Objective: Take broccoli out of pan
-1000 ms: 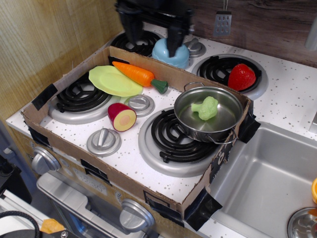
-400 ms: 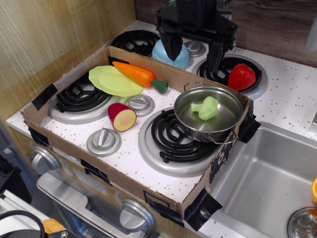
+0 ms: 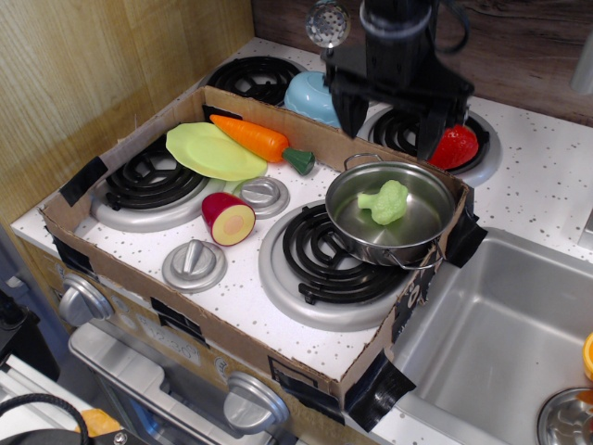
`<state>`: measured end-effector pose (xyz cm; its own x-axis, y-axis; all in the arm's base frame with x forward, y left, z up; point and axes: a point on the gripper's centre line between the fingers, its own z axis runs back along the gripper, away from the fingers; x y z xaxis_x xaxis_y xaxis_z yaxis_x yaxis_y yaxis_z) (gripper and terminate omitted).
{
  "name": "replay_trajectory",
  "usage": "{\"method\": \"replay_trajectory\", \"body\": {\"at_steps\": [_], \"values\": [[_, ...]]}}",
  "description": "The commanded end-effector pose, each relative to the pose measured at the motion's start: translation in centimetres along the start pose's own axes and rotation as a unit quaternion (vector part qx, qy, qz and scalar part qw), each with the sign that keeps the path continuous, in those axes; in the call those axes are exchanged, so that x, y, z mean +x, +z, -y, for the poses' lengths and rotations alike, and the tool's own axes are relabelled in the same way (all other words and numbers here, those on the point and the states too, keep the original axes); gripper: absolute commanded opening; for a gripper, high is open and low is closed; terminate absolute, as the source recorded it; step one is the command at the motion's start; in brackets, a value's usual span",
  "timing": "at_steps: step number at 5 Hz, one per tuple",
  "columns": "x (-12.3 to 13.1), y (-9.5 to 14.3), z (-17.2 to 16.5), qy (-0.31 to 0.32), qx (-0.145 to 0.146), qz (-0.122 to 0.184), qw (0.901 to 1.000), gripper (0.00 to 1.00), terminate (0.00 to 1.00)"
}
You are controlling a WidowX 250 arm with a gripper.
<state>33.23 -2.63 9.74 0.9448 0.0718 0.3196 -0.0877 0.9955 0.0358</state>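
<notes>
1. Nearest the camera, the front wall of the cardboard tray (image 3: 213, 332) crosses the toy stove (image 3: 139, 371). Just inside it sit a grey knob (image 3: 194, 264) and a halved red fruit (image 3: 228, 219) with its yellow cut face up.
2. To the right of these, the pan (image 3: 394, 243) rests on the near-right burner (image 3: 329, 260), its wire handle toward the sink (image 3: 491, 352) at the right.
3. The broccoli (image 3: 386, 201) lies on the pan's floor, a little far of centre and apart from the walls. None of the task is done as yet: the floret is untouched and nothing grips it.
4. The broccoli lies on its side. Its long axis runs roughly left to right, with the short stem pointing left and slightly near and the bumpy head toward the right.
5. In the middle depth on the left, a yellow-green plate (image 3: 215, 153) overlaps the near-left burner, and a carrot (image 3: 255, 137) lies just beside it with its green tip pointing right.
6. Farther back, the end effector (image 3: 389, 119) hangs just beyond the pan's far rim, above the tray's far wall. Its two dark fingers (image 3: 348, 111) stand spread wide apart and hold nothing.
7. What is left, by my judgement: come nearer over the pan, descend, close across the floret and lift it clear.
8. Farthest off are a light-blue bowl (image 3: 310, 95) and a red strawberry (image 3: 457, 146), each partly hidden behind the fingers.
</notes>
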Motion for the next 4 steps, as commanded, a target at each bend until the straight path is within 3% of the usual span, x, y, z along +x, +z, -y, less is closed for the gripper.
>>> {"method": "replay_trajectory", "body": {"at_steps": [1, 2, 4], "values": [[0.1, -1.4, 0.6, 0.015, -0.023, 0.016, 0.9995, 1.00, 0.00], [0.1, -3.3, 0.5, 0.015, -0.036, 0.033, 0.9987, 1.00, 0.00], [-0.6, -4.1, 0.1, 0.019, -0.026, 0.030, 0.9990, 1.00, 0.00]]}}
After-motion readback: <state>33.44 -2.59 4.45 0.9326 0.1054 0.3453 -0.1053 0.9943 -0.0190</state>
